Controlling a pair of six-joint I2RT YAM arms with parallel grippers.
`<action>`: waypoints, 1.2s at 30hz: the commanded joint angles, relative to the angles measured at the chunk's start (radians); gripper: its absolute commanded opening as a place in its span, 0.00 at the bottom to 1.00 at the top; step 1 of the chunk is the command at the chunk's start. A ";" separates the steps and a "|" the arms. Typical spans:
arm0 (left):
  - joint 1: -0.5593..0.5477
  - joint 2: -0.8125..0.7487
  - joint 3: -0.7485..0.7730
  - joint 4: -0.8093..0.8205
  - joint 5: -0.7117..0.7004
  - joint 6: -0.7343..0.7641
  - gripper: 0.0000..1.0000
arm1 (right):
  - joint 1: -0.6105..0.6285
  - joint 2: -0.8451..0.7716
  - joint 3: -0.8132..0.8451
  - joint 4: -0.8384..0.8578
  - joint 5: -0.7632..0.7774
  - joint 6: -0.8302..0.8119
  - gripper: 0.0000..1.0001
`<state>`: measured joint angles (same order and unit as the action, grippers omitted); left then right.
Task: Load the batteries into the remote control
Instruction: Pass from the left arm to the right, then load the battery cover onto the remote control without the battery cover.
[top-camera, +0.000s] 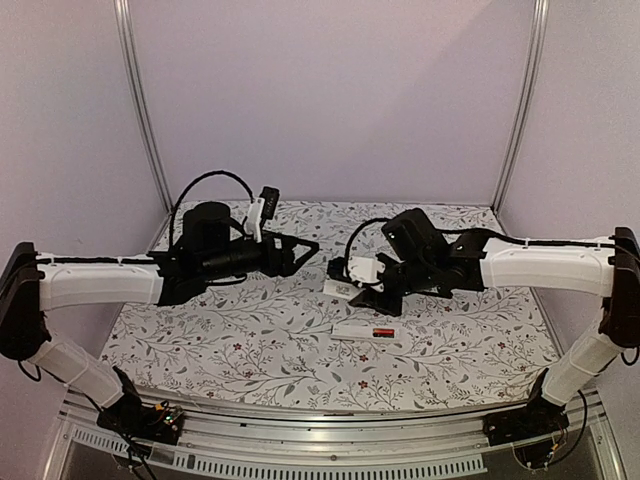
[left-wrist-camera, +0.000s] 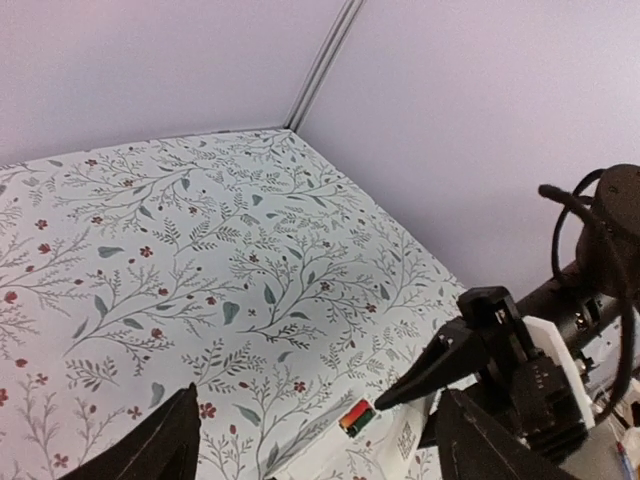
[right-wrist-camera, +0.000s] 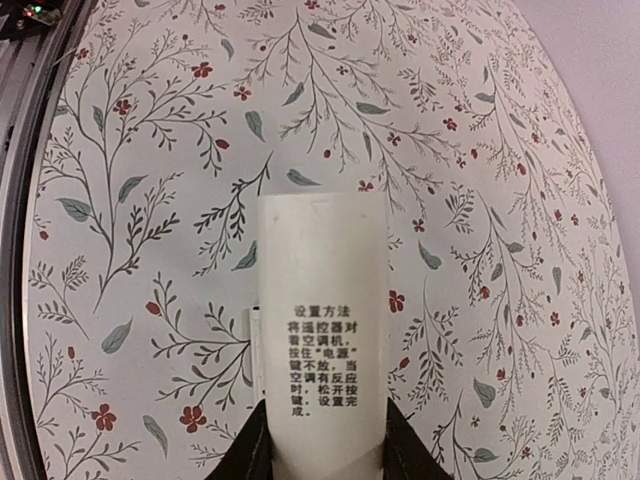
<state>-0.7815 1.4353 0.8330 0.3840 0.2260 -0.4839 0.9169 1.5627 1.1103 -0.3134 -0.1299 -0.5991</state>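
Observation:
The white remote control (top-camera: 355, 328) lies flat on the flowered cloth at mid-table. Two batteries (top-camera: 383, 331), one red-orange and one dark, sit side by side at its right end. In the left wrist view they (left-wrist-camera: 357, 417) show at the end of the remote (left-wrist-camera: 305, 455). My right gripper (top-camera: 366, 292) hovers just behind the remote, shut on a white cover strip (right-wrist-camera: 320, 300) printed with black text. That strip sticks out forward from the fingers (right-wrist-camera: 250, 450). My left gripper (top-camera: 305, 250) hangs to the left and further back, open and empty, and its fingers (left-wrist-camera: 150, 450) frame the batteries.
The flowered cloth (top-camera: 250, 350) covers the table, with pale walls and metal corner posts (top-camera: 140, 110) round the back. Both arms reach inward over the middle. The table's metal front rail (right-wrist-camera: 15, 200) shows at the left edge of the right wrist view.

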 joint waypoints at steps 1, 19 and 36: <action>0.001 -0.085 -0.081 -0.009 -0.184 0.209 0.82 | -0.029 0.116 0.056 -0.196 -0.091 0.066 0.30; 0.011 -0.140 -0.163 -0.013 -0.224 0.289 0.83 | -0.053 0.329 0.154 -0.249 -0.093 0.067 0.32; 0.014 -0.130 -0.153 -0.031 -0.216 0.285 0.83 | -0.055 0.362 0.161 -0.247 -0.090 0.034 0.36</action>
<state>-0.7742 1.2964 0.6697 0.3740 0.0105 -0.2092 0.8673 1.9034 1.2522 -0.5529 -0.2203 -0.5560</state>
